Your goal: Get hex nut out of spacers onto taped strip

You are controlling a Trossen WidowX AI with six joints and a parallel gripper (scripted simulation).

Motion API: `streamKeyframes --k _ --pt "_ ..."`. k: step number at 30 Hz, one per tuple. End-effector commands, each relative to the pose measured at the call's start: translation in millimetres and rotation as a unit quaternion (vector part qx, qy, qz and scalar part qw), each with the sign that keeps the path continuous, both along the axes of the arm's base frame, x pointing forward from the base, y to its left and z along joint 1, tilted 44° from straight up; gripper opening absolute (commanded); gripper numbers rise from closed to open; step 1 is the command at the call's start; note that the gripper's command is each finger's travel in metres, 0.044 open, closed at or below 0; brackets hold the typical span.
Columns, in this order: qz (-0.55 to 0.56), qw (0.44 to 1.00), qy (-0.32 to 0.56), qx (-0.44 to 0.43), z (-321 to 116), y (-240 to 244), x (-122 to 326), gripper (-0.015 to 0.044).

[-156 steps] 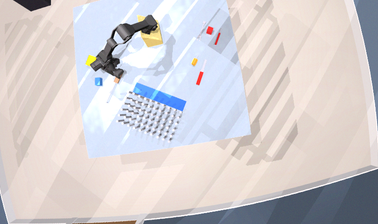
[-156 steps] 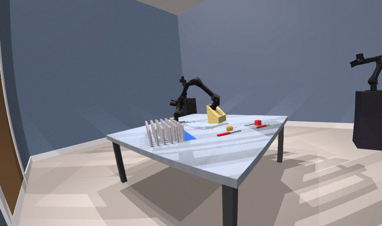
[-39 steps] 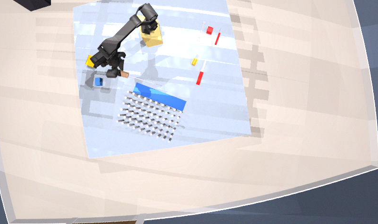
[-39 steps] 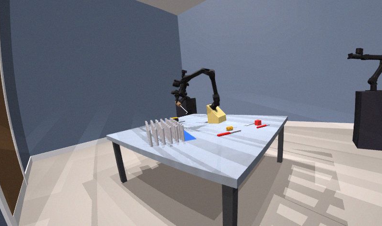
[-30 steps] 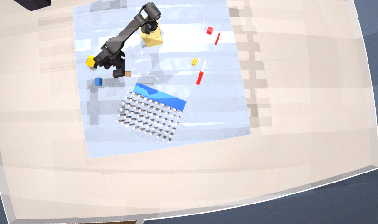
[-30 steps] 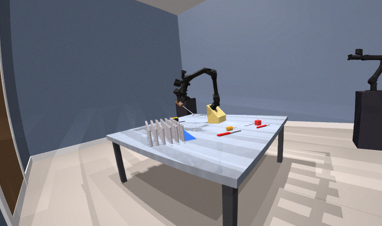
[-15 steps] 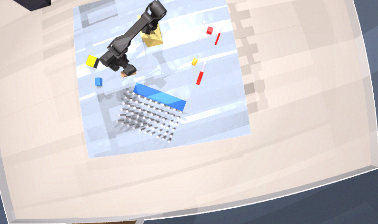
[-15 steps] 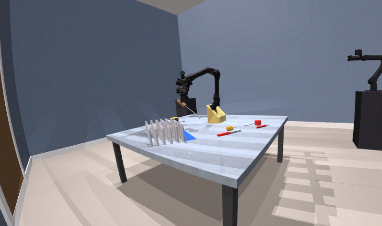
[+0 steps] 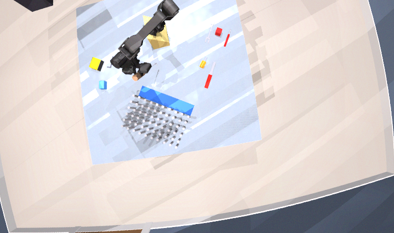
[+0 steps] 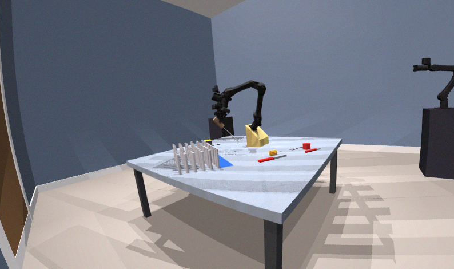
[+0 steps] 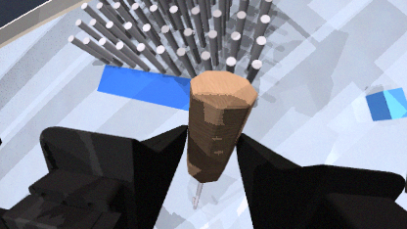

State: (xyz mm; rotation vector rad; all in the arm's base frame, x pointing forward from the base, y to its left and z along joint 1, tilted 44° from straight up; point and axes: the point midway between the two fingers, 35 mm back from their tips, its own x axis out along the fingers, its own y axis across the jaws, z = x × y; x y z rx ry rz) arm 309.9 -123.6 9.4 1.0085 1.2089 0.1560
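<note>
Gripping a wooden handle between the fingers of the pincer, raised above the tabletop. Slanting down to the right along the slender metal shaft in the exterior view. Farther in than the upright spacers. Visible from above among the spacers, off the blue strip: the small nut. Lying off to the right: a red-handled tool.
</note>
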Motion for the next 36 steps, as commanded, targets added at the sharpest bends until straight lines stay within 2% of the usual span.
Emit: streamKeyframes --k 1,18,36 --pt "0.057 0.996 -0.055 -0.034 8 6 1 0.0" --pt "0.257 0.928 -0.227 -0.146 29 33 -3 0.0" --pt "0.441 0.768 -0.39 -0.251 48 62 -11 0.0"
